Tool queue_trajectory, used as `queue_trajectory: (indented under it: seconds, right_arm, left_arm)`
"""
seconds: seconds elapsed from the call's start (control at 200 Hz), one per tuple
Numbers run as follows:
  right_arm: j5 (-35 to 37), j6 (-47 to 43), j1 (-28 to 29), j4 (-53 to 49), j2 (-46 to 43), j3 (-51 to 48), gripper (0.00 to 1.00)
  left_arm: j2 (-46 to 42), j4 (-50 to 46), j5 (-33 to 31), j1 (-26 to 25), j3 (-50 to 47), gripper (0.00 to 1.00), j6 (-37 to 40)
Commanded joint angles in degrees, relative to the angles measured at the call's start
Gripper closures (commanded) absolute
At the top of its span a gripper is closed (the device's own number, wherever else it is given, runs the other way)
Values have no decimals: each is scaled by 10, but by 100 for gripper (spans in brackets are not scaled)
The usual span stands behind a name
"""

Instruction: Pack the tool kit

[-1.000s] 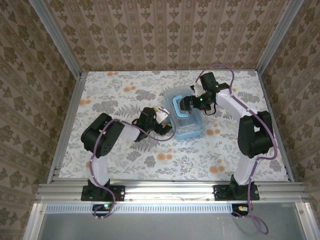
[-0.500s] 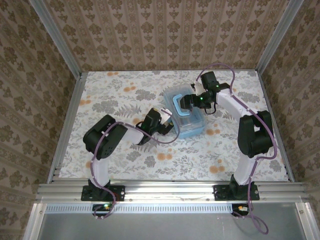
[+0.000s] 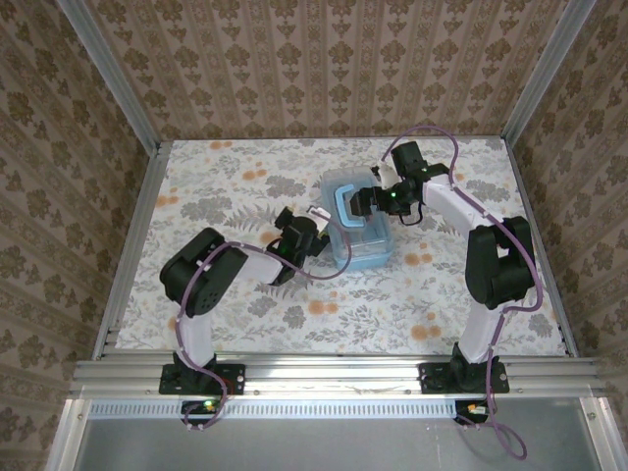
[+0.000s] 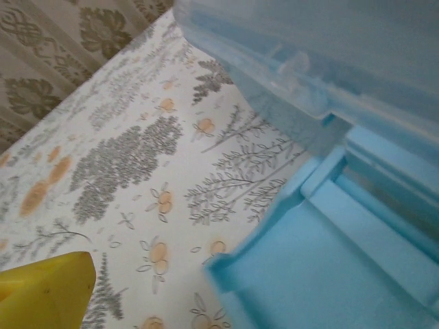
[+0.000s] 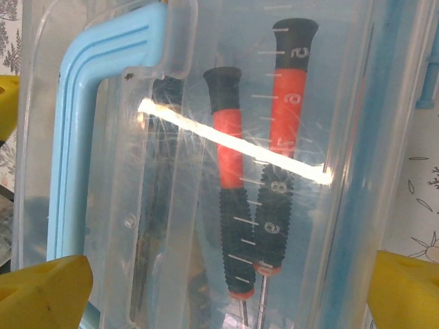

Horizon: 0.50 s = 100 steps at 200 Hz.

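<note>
The translucent light-blue case (image 3: pixel 361 234) lies mid-table with its lid down and its darker blue handle (image 3: pixel 347 210) on top. Through the lid (image 5: pixel 171 171) I see two red-black screwdrivers (image 5: pixel 232 199) side by side, and a dark blurred tool (image 5: pixel 159 226) beside them that may be the pliers. My right gripper (image 3: pixel 376 202) hovers over the lid, open, with one yellow fingertip (image 5: pixel 42 295) at each side of the case. My left gripper (image 3: pixel 312 235) is at the case's left side. One yellow fingertip (image 4: pixel 44 291) shows, and a blue part of the case (image 4: pixel 329 267) is close in front.
The floral tablecloth (image 3: pixel 245 182) covers the table, which is boxed in by metal rails (image 3: pixel 132 240) and patterned walls. Both arms' purple cables (image 3: pixel 432 132) loop near the case. Open cloth lies to the far left and along the near edge.
The case has slid slightly left and away. My left gripper has risen a little at its left side, and its elbow has shifted. The right gripper stays over the lid.
</note>
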Motion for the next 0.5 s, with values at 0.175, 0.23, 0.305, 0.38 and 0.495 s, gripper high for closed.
queue_trajectory:
  seconds: [0.175, 0.23, 0.305, 0.38, 0.495]
  right_arm:
    - [-67, 5, 19, -16, 8, 1, 0]
    - [-68, 5, 19, -15, 7, 0, 0]
    - [-68, 5, 19, -14, 7, -3, 0]
    - [-68, 5, 18, -12, 7, -5, 0]
    - [-69, 5, 18, -10, 6, -8, 0]
  left_arm:
    - [-48, 2, -42, -10, -3, 0, 52]
    - [-51, 2, -44, -9, -3, 0, 58]
    - [-56, 0, -50, -10, -3, 0, 64]
    - [-60, -4, -59, -9, -3, 0, 73]
    - [-66, -7, -75, -9, -3, 0, 94]
